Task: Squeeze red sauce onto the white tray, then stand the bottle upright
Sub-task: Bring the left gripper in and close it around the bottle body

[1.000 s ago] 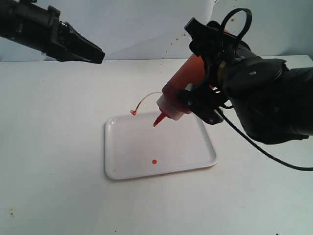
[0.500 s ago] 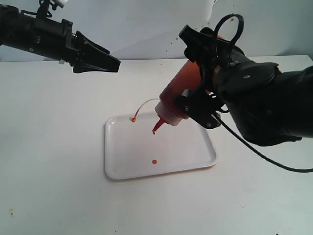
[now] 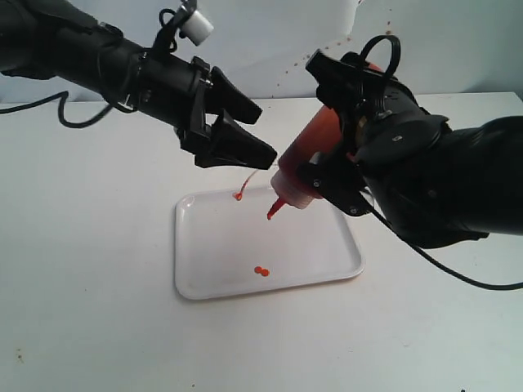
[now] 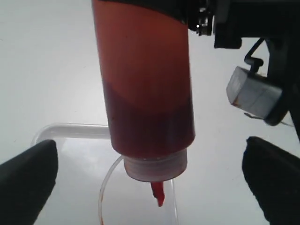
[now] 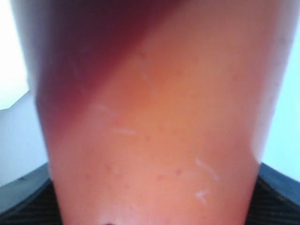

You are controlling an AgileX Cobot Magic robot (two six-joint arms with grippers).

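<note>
My right gripper [image 3: 331, 159] is shut on the bottle [image 3: 306, 159], which is tilted nozzle-down over the white tray [image 3: 221, 245]. The red nozzle [image 3: 274, 210] hangs above the tray's far part; the tethered cap [image 3: 238, 195] dangles beside it. Two small blobs of red sauce [image 3: 261, 270] lie on the tray. My left gripper [image 3: 245, 135] stands open right beside the bottle's neck, both fingers still short of it. From the left wrist I see the bottle [image 4: 145, 89] ahead of my fingers [image 4: 28, 173]. The bottle's wall [image 5: 154, 131] fills the right wrist view.
The tray lies on a white table [image 3: 90, 269]. A pale wall with red specks [image 3: 286, 73] rises behind. A black cable [image 3: 458, 273] trails from the right arm over the table.
My left gripper has swung in from the far left toward the bottle's neck. The bottle shifted slightly right, and a second red blob now lies beside the first.
</note>
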